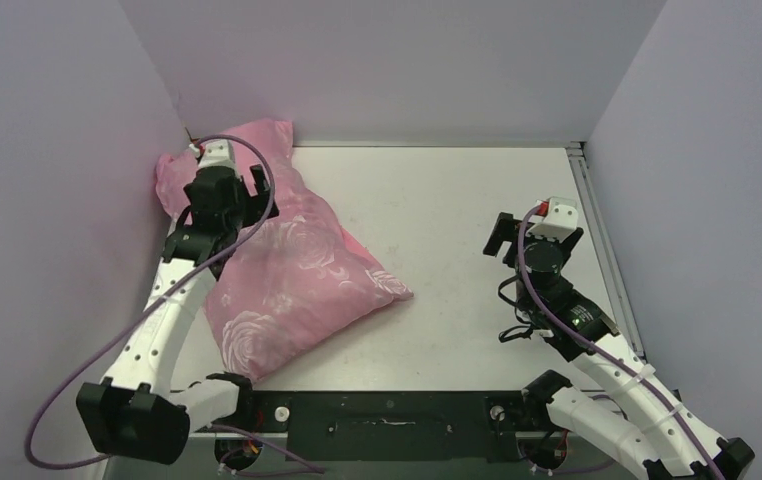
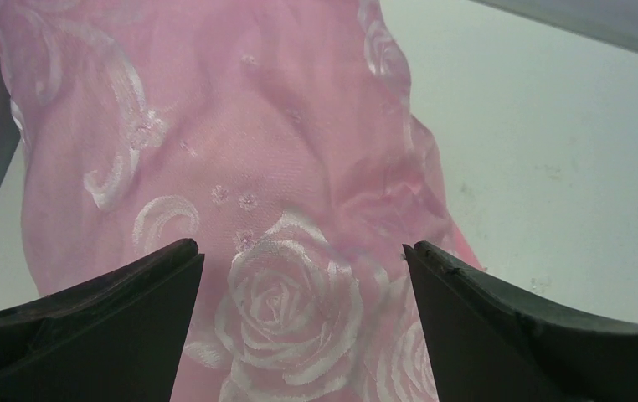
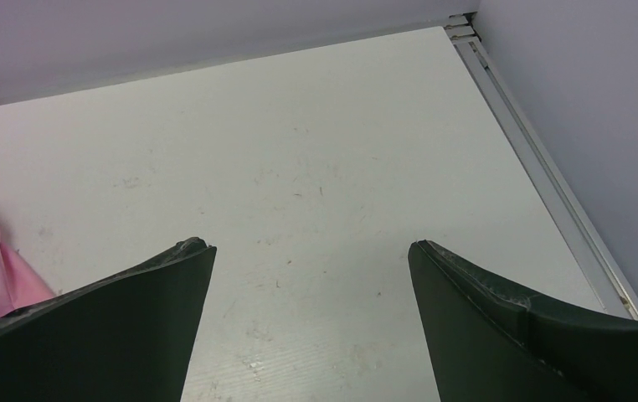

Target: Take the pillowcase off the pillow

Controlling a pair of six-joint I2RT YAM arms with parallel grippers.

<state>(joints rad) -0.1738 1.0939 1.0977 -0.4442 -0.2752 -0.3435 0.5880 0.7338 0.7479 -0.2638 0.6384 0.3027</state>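
Pillowcase (image 1: pixel 297 270): shiny pink satin w/ paler rose and swirl pattern on the side facing up. It looks plump and filled, w/ soft creases. It lies on the left part of the white table (image 1: pixel 457 220). Its far end is bunched in the back-left corner, against the left wall (image 1: pixel 57 200). Long axis goes diagonal, from that corner toward the near edge, approx. in front of the left arm's base. One corner sticks out to the right, toward the table's middle.

Left gripper (image 2: pixel 300 249) hangs over the far half of the pillowcase, jaws wide apart and holding nothing; in the wrist view a big rose shows between the fingers. Right gripper (image 3: pixel 311 245) is well apart from the fabric, over bare table on the right side, jaws also wide, nothing between them.
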